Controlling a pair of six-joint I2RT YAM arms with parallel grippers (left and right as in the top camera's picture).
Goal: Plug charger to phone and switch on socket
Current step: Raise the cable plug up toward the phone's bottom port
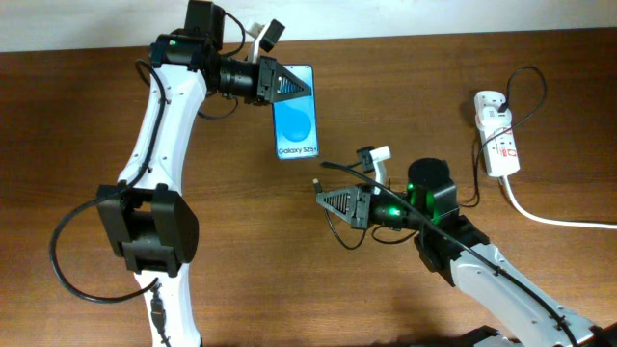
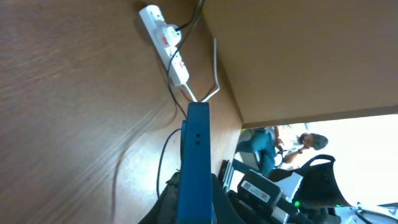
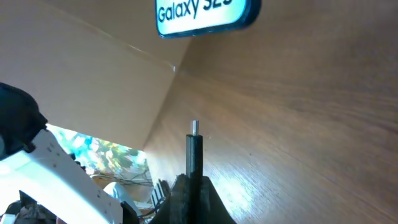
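The phone (image 1: 297, 120) has a bright blue screen with dark text at its bottom end and lies near the table's back middle. My left gripper (image 1: 281, 85) is shut on its top end; the left wrist view shows the phone's blue edge (image 2: 197, 155) between the fingers. My right gripper (image 1: 333, 200) is shut on the charger's black connector (image 3: 194, 149), whose metal tip (image 1: 317, 181) points at the phone's bottom end (image 3: 205, 14), a short way off. The thin black cable (image 1: 337, 231) loops under the gripper. The white socket (image 1: 495, 131) lies at the far right, also seen in the left wrist view (image 2: 165, 43).
The socket's thick white cord (image 1: 554, 218) runs off the right edge. A thin black cable (image 1: 525, 82) loops above the socket. The left arm's base (image 1: 149, 226) stands at the front left. The table's back edge meets a white wall.
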